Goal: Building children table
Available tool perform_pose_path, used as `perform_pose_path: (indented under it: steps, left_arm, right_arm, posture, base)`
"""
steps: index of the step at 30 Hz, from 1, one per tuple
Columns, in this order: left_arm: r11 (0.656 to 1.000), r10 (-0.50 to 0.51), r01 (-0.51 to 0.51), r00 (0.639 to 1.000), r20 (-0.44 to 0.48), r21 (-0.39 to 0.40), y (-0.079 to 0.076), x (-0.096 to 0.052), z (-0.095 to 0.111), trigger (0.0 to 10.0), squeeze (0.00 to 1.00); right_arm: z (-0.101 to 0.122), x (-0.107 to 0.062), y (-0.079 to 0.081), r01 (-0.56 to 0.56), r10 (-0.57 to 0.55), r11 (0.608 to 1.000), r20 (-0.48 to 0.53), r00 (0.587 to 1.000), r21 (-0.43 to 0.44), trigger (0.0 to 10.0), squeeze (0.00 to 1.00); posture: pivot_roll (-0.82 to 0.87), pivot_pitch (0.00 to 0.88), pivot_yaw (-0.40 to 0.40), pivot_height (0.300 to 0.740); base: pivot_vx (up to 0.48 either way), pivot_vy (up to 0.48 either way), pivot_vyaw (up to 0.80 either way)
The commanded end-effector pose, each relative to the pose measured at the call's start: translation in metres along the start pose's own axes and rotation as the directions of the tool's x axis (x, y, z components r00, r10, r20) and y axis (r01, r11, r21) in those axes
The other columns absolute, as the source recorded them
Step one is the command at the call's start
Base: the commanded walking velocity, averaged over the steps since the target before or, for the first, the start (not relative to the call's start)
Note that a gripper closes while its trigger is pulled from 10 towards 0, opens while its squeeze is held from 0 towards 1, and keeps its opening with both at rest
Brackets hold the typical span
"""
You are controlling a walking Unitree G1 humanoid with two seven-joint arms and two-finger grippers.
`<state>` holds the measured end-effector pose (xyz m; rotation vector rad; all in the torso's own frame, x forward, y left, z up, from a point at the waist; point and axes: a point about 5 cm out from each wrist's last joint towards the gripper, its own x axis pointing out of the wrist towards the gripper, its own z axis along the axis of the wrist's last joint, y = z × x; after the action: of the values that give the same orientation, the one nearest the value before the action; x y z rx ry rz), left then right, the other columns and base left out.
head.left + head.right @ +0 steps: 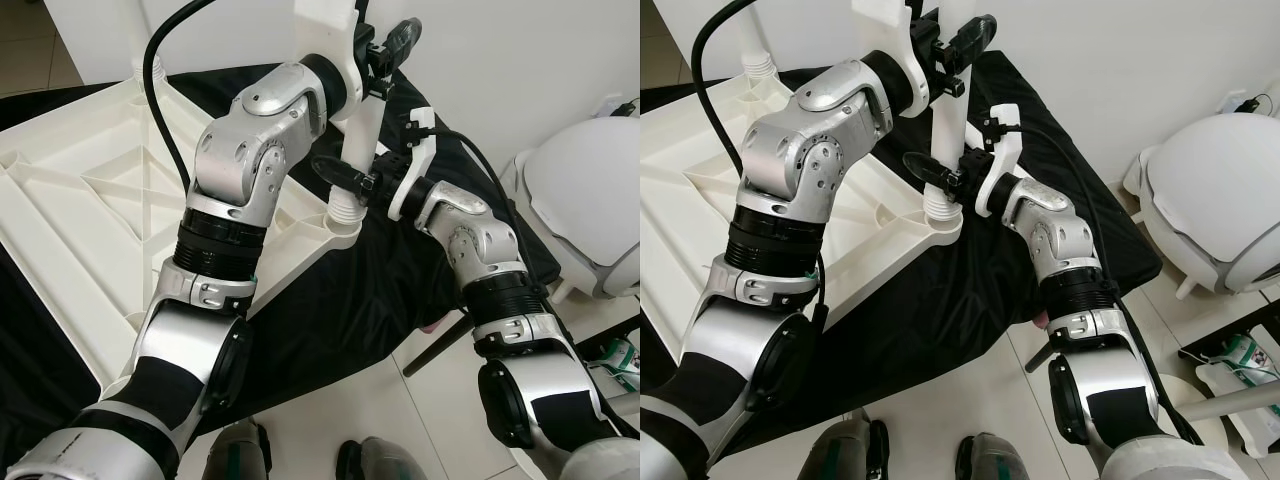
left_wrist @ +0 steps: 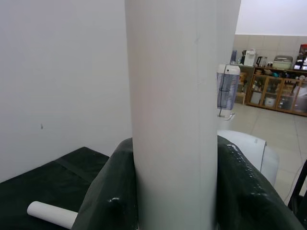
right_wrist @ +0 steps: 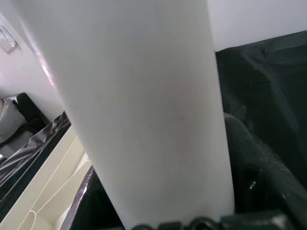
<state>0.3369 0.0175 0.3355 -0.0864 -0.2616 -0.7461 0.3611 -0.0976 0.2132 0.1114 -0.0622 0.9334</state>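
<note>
The left gripper [image 1: 385,50] was closed around the upper part of a white table leg [image 1: 362,135], its black fingers [image 2: 108,191] seen pressed against both sides of the tube in the left wrist view. The right gripper [image 1: 345,178] was clamped on the same leg lower down, just above its ribbed end, with one black finger [image 1: 925,168] lying across the near side of the tube. The leg was held upright between the two grippers, its ribbed foot seated at the near corner socket of the upturned white tabletop [image 1: 90,215]. The tabletop lay underside up, its ribs and diagonal braces exposed, on a black cloth [image 1: 340,300] spread over a table. A second leg [image 1: 758,50] was seen standing at the far corner of the tabletop. Another white tube [image 2: 50,214] lay loose on the cloth, well apart from the held leg. A white rounded chair [image 1: 590,200] stood to the robot's right on the tiled floor [image 1: 330,410], near the edge of the cloth. A white wall [image 1: 520,60] rose behind the scene.
</note>
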Motion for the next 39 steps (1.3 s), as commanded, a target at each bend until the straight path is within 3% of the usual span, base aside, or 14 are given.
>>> perform_pose_path:
  steps: [1,9,10,11,12,21,22,23,24,29,35,39]
  left_arm:
    - [0.999,-0.046,0.046,0.999,0.014,0.004,-0.010,0.000,0.001,10.0,0.00]
    - [0.998,-0.067,0.067,0.998,-0.002,0.004,-0.015,0.000,-0.004,10.0,0.00]
    - [0.996,-0.083,0.083,0.997,0.003,-0.016,-0.016,-0.001,-0.004,10.0,1.00]
    - [0.996,-0.083,0.083,0.997,0.003,-0.016,-0.016,-0.001,-0.004,10.0,1.00]
    - [0.994,-0.104,0.104,0.995,0.004,-0.024,-0.018,-0.001,-0.004,10.0,1.00]
    - [0.996,-0.093,0.093,0.996,0.008,-0.006,-0.015,-0.004,0.000,10.0,1.00]
    - [0.997,-0.079,0.079,0.997,0.006,0.001,-0.013,-0.005,-0.001,10.0,0.90]
    - [0.997,-0.079,0.079,0.997,0.006,0.001,-0.013,-0.005,-0.001,10.0,0.90]
    - [0.998,-0.070,0.070,0.998,0.004,0.006,-0.011,-0.006,-0.001,10.0,0.00]
    - [0.999,0.021,-0.020,1.000,-0.022,0.051,0.007,-0.013,-0.007,10.0,0.00]
    - [0.996,0.064,-0.063,0.998,-0.028,0.060,0.016,-0.019,-0.009,10.0,0.00]
    - [0.988,0.134,-0.127,0.989,-0.067,0.089,0.027,-0.029,-0.021,10.0,0.00]
  right_arm:
    - [0.003,0.003,0.002,-0.014,0.014,1.000,0.007,1.000,-0.012,0.0,0.00]
    - [0.004,0.005,0.005,-0.028,0.029,0.999,0.014,0.999,-0.016,0.0,0.00]
    - [0.004,0.005,0.005,-0.025,0.025,1.000,0.014,1.000,-0.017,4.2,0.00]
    - [0.004,0.005,0.005,-0.025,0.025,1.000,0.014,1.000,-0.017,4.2,0.00]
    - [0.004,0.006,0.005,-0.016,0.017,1.000,0.013,1.000,-0.020,10.0,0.00]
    - [0.004,0.008,-0.002,0.065,-0.065,0.998,0.030,0.997,-0.013,10.0,0.00]
    - [0.005,0.007,-0.003,0.074,-0.074,0.997,0.041,0.996,-0.009,10.0,0.00]
    - [0.005,0.007,-0.003,0.074,-0.074,0.997,0.041,0.996,-0.009,10.0,0.00]
    - [0.005,0.007,-0.003,0.080,-0.079,0.997,0.050,0.996,-0.007,10.0,0.00]
    - [0.010,0.001,-0.012,0.157,-0.157,0.988,0.093,0.983,0.010,10.0,0.00]
    - [0.012,-0.004,-0.020,0.231,-0.230,0.973,0.121,0.965,0.012,10.0,0.00]
    - [0.006,-0.014,-0.030,0.339,-0.336,0.941,0.111,0.935,-0.007,10.0,0.00]
  posture:
    - [-0.05,0.023,-0.036,0.740]
    - [-0.04,0.025,-0.032,0.740]
    - [-0.04,0.025,-0.032,0.740]
    - [-0.04,0.025,-0.032,0.740]
    - [-0.04,0.026,-0.032,0.740]
    - [-0.04,0.027,-0.030,0.740]
    - [-0.04,0.027,-0.029,0.740]
    - [-0.04,0.027,-0.029,0.740]
    - [-0.04,0.027,-0.029,0.740]
    - [-0.04,0.028,-0.026,0.740]
    - [-0.03,0.029,-0.026,0.740]
    - [-0.03,0.030,-0.025,0.740]
  base:
    - [0.000,0.000,0.00]
    - [0.000,0.000,0.00]
    - [0.000,0.000,0.00]
    - [0.000,0.000,0.00]
    - [0.000,0.000,0.00]
    - [0.000,0.000,0.00]
    - [0.000,0.000,0.00]
    - [0.000,0.000,0.00]
    - [0.000,0.000,0.00]
    - [0.000,0.000,0.00]
    - [0.000,0.000,0.00]
    - [0.000,0.000,0.00]
